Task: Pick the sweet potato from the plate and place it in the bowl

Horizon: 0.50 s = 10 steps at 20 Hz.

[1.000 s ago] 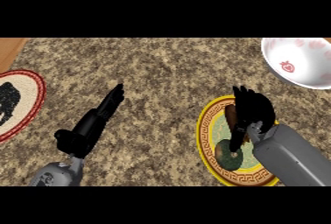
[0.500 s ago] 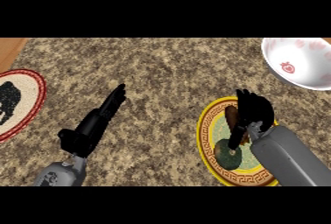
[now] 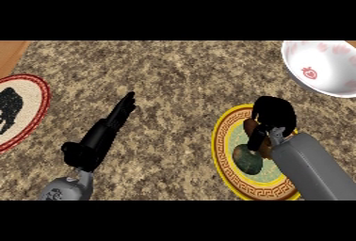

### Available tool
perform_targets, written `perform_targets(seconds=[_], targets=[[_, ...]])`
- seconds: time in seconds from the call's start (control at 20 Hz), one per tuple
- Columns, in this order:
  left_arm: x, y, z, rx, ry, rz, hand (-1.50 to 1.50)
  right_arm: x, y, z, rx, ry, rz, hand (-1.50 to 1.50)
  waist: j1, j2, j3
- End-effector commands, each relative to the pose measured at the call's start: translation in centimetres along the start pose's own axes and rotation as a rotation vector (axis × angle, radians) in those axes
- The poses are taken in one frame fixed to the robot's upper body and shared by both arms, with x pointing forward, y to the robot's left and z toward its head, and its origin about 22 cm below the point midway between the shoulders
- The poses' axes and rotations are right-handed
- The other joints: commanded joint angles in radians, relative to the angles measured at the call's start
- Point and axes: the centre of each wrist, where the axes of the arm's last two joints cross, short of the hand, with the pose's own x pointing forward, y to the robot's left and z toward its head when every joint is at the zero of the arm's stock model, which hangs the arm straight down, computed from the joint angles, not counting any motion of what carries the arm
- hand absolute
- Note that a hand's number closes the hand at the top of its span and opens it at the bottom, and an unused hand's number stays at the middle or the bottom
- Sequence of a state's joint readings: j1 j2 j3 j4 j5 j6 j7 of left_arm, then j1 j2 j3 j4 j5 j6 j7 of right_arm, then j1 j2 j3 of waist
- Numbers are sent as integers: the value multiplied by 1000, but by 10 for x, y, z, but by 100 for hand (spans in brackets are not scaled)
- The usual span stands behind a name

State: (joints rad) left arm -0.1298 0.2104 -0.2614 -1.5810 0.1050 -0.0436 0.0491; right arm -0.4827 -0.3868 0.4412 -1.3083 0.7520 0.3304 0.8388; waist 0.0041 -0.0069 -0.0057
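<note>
**A:** Status near edge first?

**B:** Forearms both enter from the bottom. Left hand (image 3: 97, 141) lies over bare counter (image 3: 173, 94), fingers straight and together, pointing up and right. Holding nothing, touching no object.

**A:** Right side?

**B:** Right hand (image 3: 272, 115) is over the plate (image 3: 224, 155), the yellow-rimmed one with the key-pattern border. Fingers curled downward over the plate's upper half, narrow, thumb side toward the plate centre.

**A:** Sweet potato?

**B:** Potato (image 3: 254, 134) is on the plate, brown, mostly hidden under the right hand. Parts of it show on both sides of the thumb, below the curled fingers. Fingers look wrapped on it. Can't tell whether it is lifted off the plate or resting.

**A:** Anything else on that plate?

**B:** Dark green round patch (image 3: 248, 162) just below the potato, near plate centre. It is an object, not part of the plate's design.

**A:** Farther out?

**B:** Bowl (image 3: 323, 70) at upper right, white with red strawberry marks, cut off by the right edge. Well apart from the plate and hand. Second plate (image 3: 31, 117) at far left, red rim, black figure in the middle, partly out of view. Wood strip (image 3: 12, 49) at top-left corner beyond the counter.
</note>
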Motion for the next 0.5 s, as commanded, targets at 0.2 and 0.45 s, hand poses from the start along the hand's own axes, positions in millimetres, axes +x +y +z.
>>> perform_targets(seconds=[0.2, 0.45], targets=[[-18, -4, -16, 5, -1, -12, 0, -7, 2, -14, -65, -12, 22, 150, -4, 8, 5], [-2, 10, 1, -1, 12, -7, 0, -26, -3, -8, 23, -505, 12, 150, 6, 9, 7]])
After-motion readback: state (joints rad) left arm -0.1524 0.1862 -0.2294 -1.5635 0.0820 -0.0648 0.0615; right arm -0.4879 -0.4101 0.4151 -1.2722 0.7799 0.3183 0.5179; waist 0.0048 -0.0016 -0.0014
